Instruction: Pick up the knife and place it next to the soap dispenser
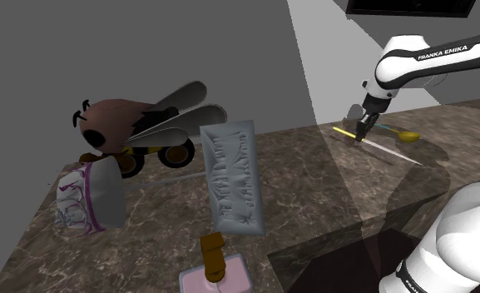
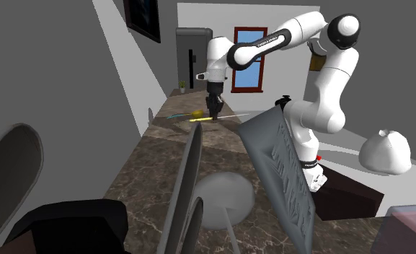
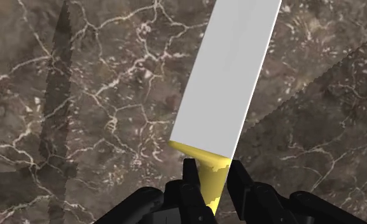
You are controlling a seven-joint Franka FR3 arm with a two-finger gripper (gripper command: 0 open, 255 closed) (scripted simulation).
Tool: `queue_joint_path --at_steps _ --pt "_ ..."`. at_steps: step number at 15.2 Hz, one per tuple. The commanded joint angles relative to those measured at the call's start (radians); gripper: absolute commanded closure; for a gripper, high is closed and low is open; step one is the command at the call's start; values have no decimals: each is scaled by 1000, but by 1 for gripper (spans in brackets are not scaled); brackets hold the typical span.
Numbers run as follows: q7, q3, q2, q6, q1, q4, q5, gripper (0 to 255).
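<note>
gripping the knife (image 3: 229, 70) by its yellow handle with the pincer (image 3: 212, 175), one black finger pressed on each side. holding the handle right by the blade, with the long grey blade sticking far out in front. up at the far end of the table (image 1: 313, 200) in the shoulder view, well apart from the soap dispenser (image 1: 215, 265) down at the near edge. maybe lifted a little, judging by the blade's shadow lying apart on the stone, but hard to tell for sure.

plenty to go wrong from here. could tip or spin in the grip, with such a small hold and such a long blade. could slip right out on a fast swing. a long way to carry, too. could bump the tall grey slab (image 1: 234, 175) or the big toy bug (image 1: 117, 125) standing near the path. could nudge the yellow spoon (image 1: 406, 134) lying just beside. could knock the soap dispenser over by coming down too close, or land too far off to count as next to it.

underneath, a dark brown stone table with thin white lines, smooth looking, so likely slippery for a dropped knife. plain grey walls all around. a dark picture (image 2: 143, 18) up high, and a blue pane in a red frame (image 2: 249, 49) far at the back.
</note>
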Motion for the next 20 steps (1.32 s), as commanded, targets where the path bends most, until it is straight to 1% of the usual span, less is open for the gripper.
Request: queue_joint_path --at_steps 1,20 --pt "2 8 -8 -30 0 22 3 255" --pt "3 64 -27 -287 14 259 36 255"
